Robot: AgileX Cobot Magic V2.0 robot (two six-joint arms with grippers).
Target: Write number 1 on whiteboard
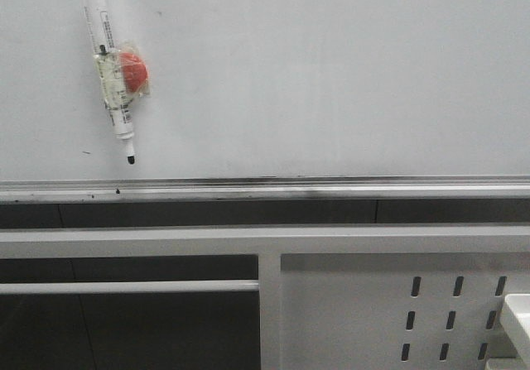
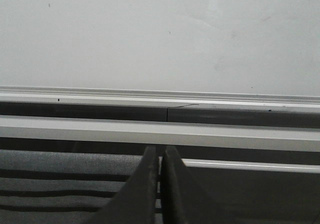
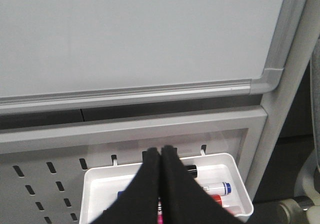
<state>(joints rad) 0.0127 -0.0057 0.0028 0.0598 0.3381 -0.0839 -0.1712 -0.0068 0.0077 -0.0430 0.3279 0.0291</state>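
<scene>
From the front I see the whiteboard [image 1: 331,72] with no stroke on it yet, so the number 1 is not written. A marker [image 1: 108,64] sticks to the board at the upper left, taped to a red magnet [image 1: 132,70]. Its long way runs nearly up and down, a bit tilted, with the black tip at the bottom, just above the ledge [image 1: 331,189]. Neither of my arms shows in this view.

From the left wrist I see the left gripper [image 2: 160,184] with its jaws pressed together and nothing between them. It sits below the ledge [image 2: 100,96] and faces bare board [image 2: 150,33]. The marker is not in this view, so I cannot tell which way it lies from these jaws.

From the right wrist I see the right gripper [image 3: 161,179], jaws together too, holding nothing. It is at the lower right corner of the board [image 3: 125,33], over a white tray [image 3: 236,184]. The tray holds a pen with a blue cap [image 3: 216,188], something red and a black-capped pen, partly hidden.

I judge the left arm is nearer the marker, since it hangs on the left side.
</scene>
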